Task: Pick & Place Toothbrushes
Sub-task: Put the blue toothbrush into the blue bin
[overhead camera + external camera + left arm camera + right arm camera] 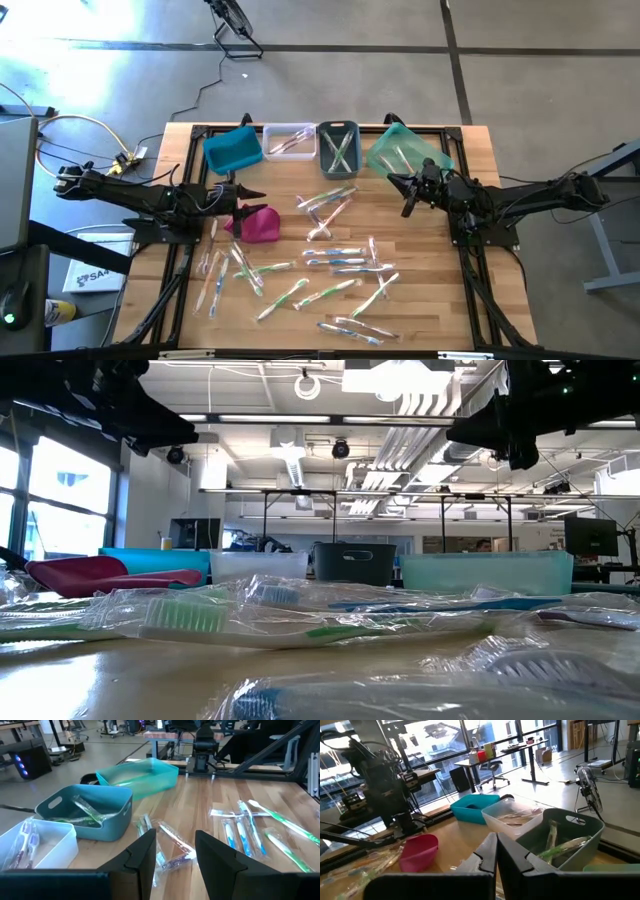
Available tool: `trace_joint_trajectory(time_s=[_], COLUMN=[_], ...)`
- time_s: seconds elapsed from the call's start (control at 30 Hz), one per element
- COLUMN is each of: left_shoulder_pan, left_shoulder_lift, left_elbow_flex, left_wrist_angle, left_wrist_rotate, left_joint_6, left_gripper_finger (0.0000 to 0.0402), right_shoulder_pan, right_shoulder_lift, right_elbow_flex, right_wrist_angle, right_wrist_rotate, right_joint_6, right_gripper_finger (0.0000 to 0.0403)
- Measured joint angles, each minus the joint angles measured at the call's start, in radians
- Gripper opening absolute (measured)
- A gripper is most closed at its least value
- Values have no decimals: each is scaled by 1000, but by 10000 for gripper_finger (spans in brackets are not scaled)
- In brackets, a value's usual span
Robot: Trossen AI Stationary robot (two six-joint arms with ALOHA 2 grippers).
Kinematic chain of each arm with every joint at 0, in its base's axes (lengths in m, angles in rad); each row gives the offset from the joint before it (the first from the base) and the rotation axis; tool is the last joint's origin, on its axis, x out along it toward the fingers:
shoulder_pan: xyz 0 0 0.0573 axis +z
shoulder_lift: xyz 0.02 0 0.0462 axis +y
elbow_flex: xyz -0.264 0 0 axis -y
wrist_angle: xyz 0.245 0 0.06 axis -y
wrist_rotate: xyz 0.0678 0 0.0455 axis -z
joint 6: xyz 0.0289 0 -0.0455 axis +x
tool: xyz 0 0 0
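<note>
Wood tabletop (pixel 420 330): your left tool (pixel 258 194) hangs released, empty, magenta pouch (pixel 256 224) just beside; right tool (pixel 405 210) clenched, empty, toothbrushes (pixel 335 262) scattered btwn both.

You have bright, even light: ceiling fixtures (pixel 385 378) glare white in the low view, and daylight floods through the windows (pixel 445 745) beyond the right wrist camera. The nearest toothbrushes (pixel 300 625) in the low view blur out of focus. From above, shadows on the bench (pixel 420 300) are faint.
</note>
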Motion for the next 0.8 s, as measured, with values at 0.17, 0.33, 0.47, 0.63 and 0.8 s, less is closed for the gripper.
trace_joint_trajectory(time_s=[0.17,0.33,0.47,0.63,0.8], left_shoulder_pan=[0,0,0,0,0], left_shoulder_lift=[0,0,0,0,0], left_elbow_flex=[0,0,0,0,0], left_wrist_angle=[0,0,0,0,0], left_wrist_rotate=[-3,-3,-2,-2,-2], left_joint_6=[0,0,0,0,0], left_gripper_finger=[132,132,132,132,132], right_shoulder_pan=[0,0,0,0,0], right_shoulder_lift=[0,7,56,181,326], right_elbow_flex=[58,150,237,358,454], right_wrist_angle=[-2,-48,-156,-292,-383], right_wrist_rotate=[0,-3,-4,-5,-37], right_joint_6=[-107,-199,-228,-267,-302], right_gripper_finger=[3,3,3,3,3])
